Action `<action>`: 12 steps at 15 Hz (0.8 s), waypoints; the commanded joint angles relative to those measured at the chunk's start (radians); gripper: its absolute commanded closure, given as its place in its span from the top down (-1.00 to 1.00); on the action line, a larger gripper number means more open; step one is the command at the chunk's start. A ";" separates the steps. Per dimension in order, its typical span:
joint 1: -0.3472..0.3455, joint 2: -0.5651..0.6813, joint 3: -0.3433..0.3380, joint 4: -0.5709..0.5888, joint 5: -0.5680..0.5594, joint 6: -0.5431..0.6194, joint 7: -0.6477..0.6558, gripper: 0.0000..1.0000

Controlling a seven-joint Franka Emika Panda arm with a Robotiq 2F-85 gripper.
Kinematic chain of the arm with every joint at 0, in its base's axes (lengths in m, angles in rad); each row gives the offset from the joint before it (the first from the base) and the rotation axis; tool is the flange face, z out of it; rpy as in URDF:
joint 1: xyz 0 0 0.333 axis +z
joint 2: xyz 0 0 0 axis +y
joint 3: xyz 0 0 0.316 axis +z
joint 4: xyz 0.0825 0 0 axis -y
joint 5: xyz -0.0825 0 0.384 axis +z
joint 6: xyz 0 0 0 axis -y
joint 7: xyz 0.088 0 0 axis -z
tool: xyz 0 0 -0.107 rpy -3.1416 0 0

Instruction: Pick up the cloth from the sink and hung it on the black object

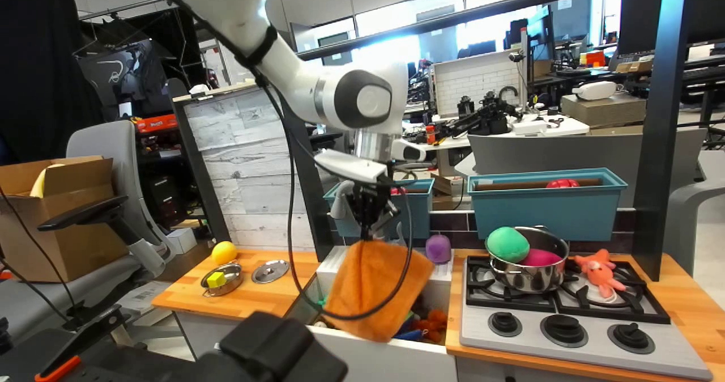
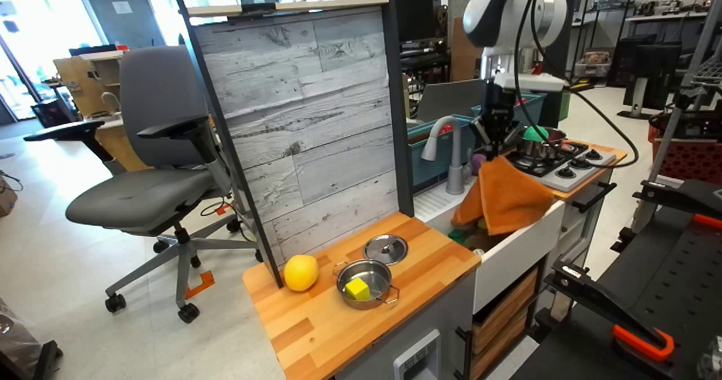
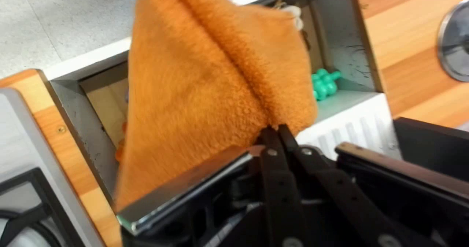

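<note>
An orange cloth (image 1: 376, 291) hangs from my gripper (image 1: 366, 236) over the white sink (image 1: 416, 365). The cloth also shows in an exterior view (image 2: 513, 197) and fills much of the wrist view (image 3: 209, 82). My gripper (image 3: 277, 128) is shut on the cloth's upper part, with the fingertips close together and the fabric spreading below them. The cloth's lower part reaches down in front of the sink opening and hides part of it. Several black things show, among them a long black rail (image 1: 476, 11) and a black cabinet handle (image 2: 595, 197); I cannot tell which is the task's black object.
A grey faucet (image 2: 456, 154) stands behind the sink, near the gripper. Several toys lie in the sink, including a green one (image 3: 324, 84). A stove (image 1: 566, 319) with a pot (image 1: 535, 274) is on one side. A wooden counter (image 2: 316, 335) with a small pan (image 2: 365, 283) is on the other.
</note>
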State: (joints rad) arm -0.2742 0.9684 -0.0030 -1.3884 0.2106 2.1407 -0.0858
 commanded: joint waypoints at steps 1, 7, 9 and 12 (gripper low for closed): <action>-0.035 -0.081 0.044 0.120 0.064 -0.229 -0.005 -0.98; 0.037 -0.172 0.047 0.340 0.112 -0.498 0.123 -0.98; 0.046 -0.227 0.027 0.334 0.112 -0.604 0.214 -0.98; 0.022 -0.303 0.014 0.347 0.143 -0.753 0.282 -0.98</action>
State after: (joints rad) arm -0.2408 0.7371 0.0326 -1.0660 0.3134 1.5076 0.1441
